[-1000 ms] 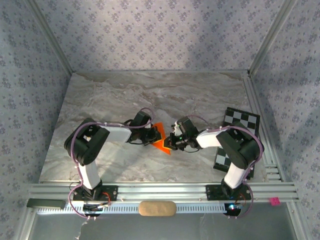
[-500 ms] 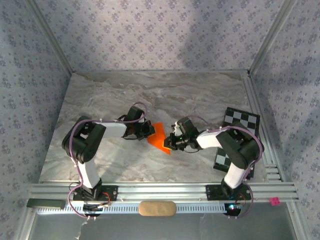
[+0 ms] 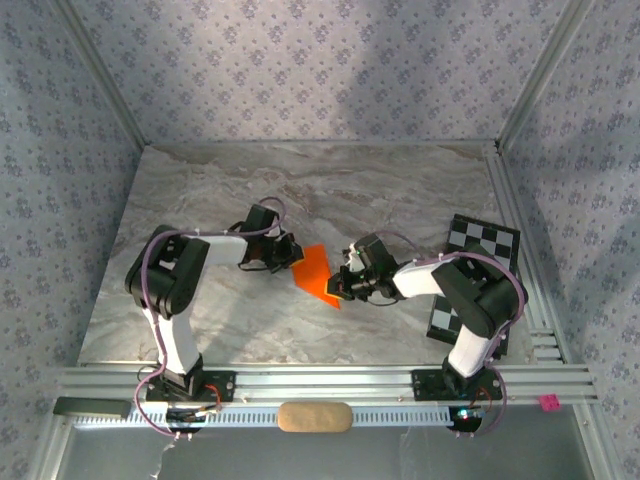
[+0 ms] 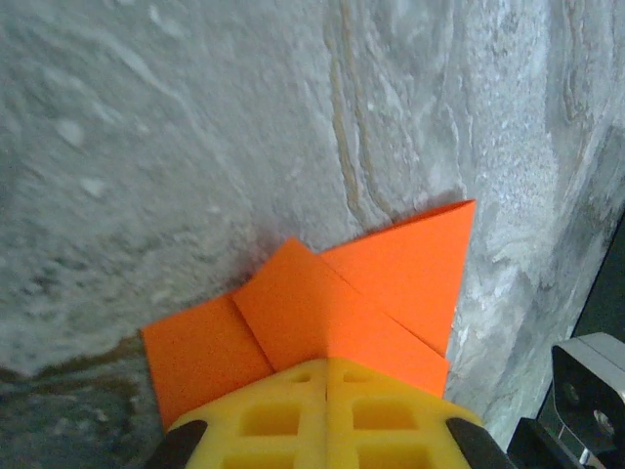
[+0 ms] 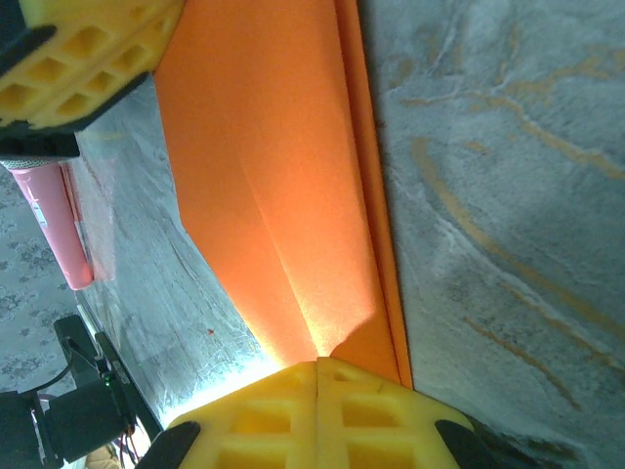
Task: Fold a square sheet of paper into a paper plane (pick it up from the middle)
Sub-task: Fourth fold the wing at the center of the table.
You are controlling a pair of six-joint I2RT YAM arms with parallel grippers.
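Note:
The square sheet of paper (image 3: 316,272) is bright orange, folded into a creased pointed shape, and lies flat mid-table. In the left wrist view the sheet (image 4: 332,293) shows overlapping flaps. My left gripper (image 3: 292,252) is shut, with its yellow tips (image 4: 327,363) over the sheet's left edge and nothing between them. My right gripper (image 3: 343,283) is also shut. Its tips (image 5: 317,363) rest on the sheet's (image 5: 283,195) right end, where a flap lifts slightly towards them. The left fingers (image 5: 88,59) show beyond the sheet in the right wrist view.
A black-and-white checkerboard card (image 3: 485,238) lies at the right side of the table, partly under the right arm. A small pink stick (image 5: 59,220) shows beyond the sheet in the right wrist view. Aluminium rails (image 3: 320,382) edge the marble table at the front.
My left gripper has slid left off the middle of the sheet to its left edge, uncovering more orange. The right gripper and the sheet have stayed in place.

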